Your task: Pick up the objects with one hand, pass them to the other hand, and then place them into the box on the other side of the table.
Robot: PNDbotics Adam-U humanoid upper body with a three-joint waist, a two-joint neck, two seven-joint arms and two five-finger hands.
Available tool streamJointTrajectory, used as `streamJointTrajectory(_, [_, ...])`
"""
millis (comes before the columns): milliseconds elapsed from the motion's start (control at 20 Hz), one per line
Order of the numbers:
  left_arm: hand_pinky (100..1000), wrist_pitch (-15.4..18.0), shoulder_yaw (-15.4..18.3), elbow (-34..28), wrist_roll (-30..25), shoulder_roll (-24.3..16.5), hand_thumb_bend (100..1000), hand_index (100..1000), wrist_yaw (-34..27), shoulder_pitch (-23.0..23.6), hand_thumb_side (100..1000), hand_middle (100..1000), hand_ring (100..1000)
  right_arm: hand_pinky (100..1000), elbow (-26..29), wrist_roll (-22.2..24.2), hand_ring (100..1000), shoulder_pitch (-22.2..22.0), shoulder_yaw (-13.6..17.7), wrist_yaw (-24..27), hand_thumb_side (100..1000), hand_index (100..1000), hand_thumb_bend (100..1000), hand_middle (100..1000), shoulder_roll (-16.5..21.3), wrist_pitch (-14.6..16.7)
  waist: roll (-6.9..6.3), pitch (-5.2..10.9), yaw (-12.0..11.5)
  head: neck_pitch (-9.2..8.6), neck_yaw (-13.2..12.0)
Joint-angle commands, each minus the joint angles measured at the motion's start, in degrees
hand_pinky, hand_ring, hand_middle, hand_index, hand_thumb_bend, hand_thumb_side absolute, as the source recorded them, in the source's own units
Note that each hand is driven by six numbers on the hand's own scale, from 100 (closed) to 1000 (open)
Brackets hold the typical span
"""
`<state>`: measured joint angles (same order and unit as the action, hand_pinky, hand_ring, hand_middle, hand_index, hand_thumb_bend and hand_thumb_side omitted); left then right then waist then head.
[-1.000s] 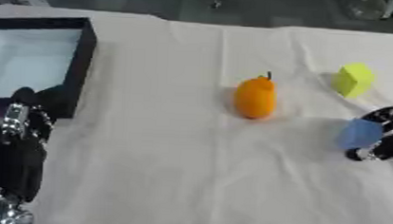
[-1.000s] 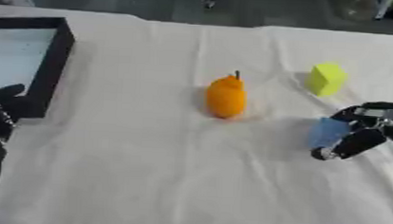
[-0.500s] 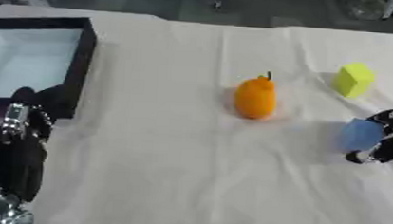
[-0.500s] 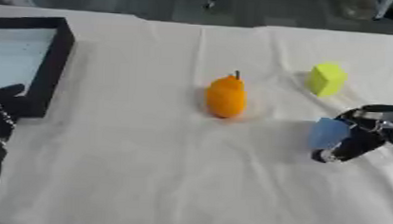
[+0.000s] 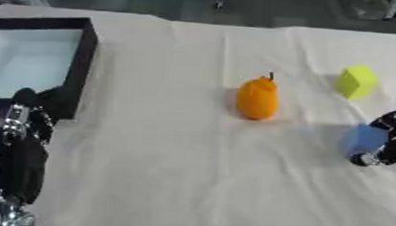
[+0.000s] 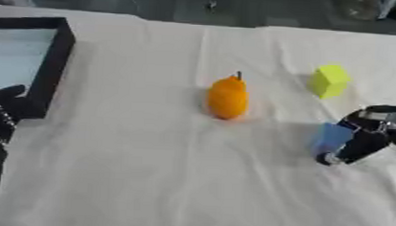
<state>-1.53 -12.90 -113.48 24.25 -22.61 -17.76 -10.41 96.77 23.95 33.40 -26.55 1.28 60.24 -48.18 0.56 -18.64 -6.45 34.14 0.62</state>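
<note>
A blue block (image 6: 330,138) stands at the right of the white tablecloth, and my right hand (image 6: 370,137) has its fingers and thumb curled round it. An orange pear-shaped fruit (image 6: 228,97) with a dark stem lies in the middle of the cloth. A yellow-green cube (image 6: 329,80) sits behind the blue block, apart from the hand. The black-walled box (image 5: 80,57) with a pale floor stands at the far left. My left hand (image 5: 22,145) rests at the lower left beside the box's near corner, fingers straight and pointing up, holding nothing.
The cloth (image 5: 190,181) covers the whole table. Its far edge runs along the top of the view, with a dark floor and dim objects beyond it.
The blue block and my right hand have edged slightly to the right and down. The fruit, the cube, the box and my left hand have not moved.
</note>
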Motion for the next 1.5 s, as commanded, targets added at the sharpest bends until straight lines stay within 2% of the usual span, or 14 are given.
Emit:
streamJointTrajectory(50, [1000,0.11,0.40,-1.11,-0.06,-0.79,158,775,0.12,-0.35,881,820,820,878,0.36,2.61,858,0.21,0.60,-0.02,137,663,511,698,1.71,-3.79,-0.48,0.48,-0.06,-0.23,-0.15])
streamJointTrajectory(200, [1000,0.14,0.42,-1.11,-0.10,-0.83,159,775,0.08,-0.38,880,820,820,863,0.07,1.54,828,0.14,0.73,-0.08,100,609,512,633,1.71,-3.79,-0.39,0.59,-0.08,-0.12,-0.18])
streamJointTrajectory(450, [1000,0.10,0.40,-1.11,-0.11,-0.92,159,775,0.04,-0.29,881,820,820,852,-0.22,-0.51,809,0.10,1.05,0.72,100,616,465,639,1.70,-3.79,-0.27,0.71,-0.04,0.01,-0.28])
streamJointTrajectory(800, [1000,0.21,0.48,-1.11,-0.15,-1.13,157,775,0.00,-0.25,873,819,819,835,-0.06,-5.86,784,0.07,2.58,0.82,100,592,241,614,1.70,-3.79,-0.25,1.03,0.26,0.36,-0.61])
streamJointTrajectory(950, [1000,0.31,0.57,-1.11,-0.17,-1.21,155,775,-0.05,-0.14,869,820,819,828,1.39,-8.78,775,0.06,4.05,0.05,100,587,200,608,1.61,-3.79,-0.38,1.31,0.45,0.56,-0.83])
streamJointTrajectory(1350, [1000,0.47,0.80,-1.11,-0.21,-1.63,147,775,-0.15,0.42,859,820,819,807,4.75,-14.46,745,1.47,6.94,-3.97,100,553,174,573,0.48,-3.79,-0.68,2.25,1.16,1.22,-1.10])
streamJointTrajectory(1450, [1000,0.56,0.91,-1.11,-0.19,-1.97,142,775,-0.11,0.71,853,821,819,795,5.51,-16.14,728,2.71,7.36,-6.39,100,552,178,571,-1.21,-3.79,-0.72,2.67,1.56,1.58,-1.32])
streamJointTrajectory(1500, [1000,0.60,0.97,-1.11,-0.19,-2.20,139,775,-0.08,0.86,849,820,819,788,5.57,-17.34,716,3.66,7.55,-8.39,100,550,221,572,-2.74,-3.79,-0.78,2.92,1.80,1.69,-1.49])
